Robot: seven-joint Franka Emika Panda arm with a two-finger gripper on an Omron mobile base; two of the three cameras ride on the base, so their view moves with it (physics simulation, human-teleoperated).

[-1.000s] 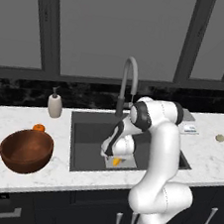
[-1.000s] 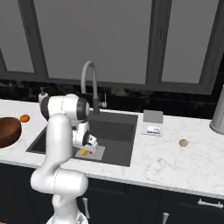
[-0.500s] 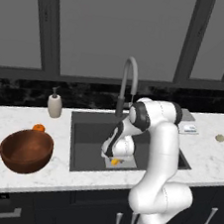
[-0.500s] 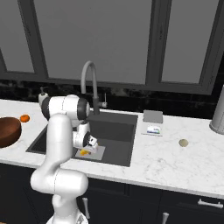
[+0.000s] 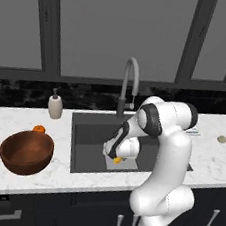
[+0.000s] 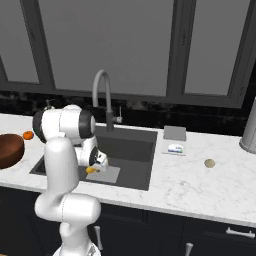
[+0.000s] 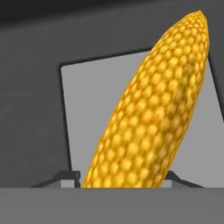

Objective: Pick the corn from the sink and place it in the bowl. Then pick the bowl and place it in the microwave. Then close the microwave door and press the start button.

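Observation:
The yellow-orange corn (image 7: 148, 118) hangs just above a pale grey mat (image 7: 78, 109) at the bottom of the dark sink (image 5: 90, 132). My gripper (image 5: 118, 157) reaches down into the basin, and its two fingertips (image 7: 70, 176) press against the sides of the cob, so it is shut on the corn (image 5: 117, 160). From the right base view, the corn (image 6: 91, 170) pokes out below the gripper (image 6: 95, 167) in the sink (image 6: 132, 150). The reddish-brown bowl (image 5: 26, 151) stands empty on the counter left of the basin, also at the left edge (image 6: 7, 150). The microwave is out of view.
A tall gooseneck faucet (image 5: 129, 82) rises behind the basin. A small orange fruit (image 5: 39, 129) sits behind the bowl, with a soap dispenser (image 5: 55, 106) further back. Right of the sink are a grey pad (image 6: 174, 133), a small beige round item (image 6: 210, 163) and a metal canister (image 6: 248, 132).
The jaws have closed in onto the corn. The arm has started to lift the corn off the sink floor.

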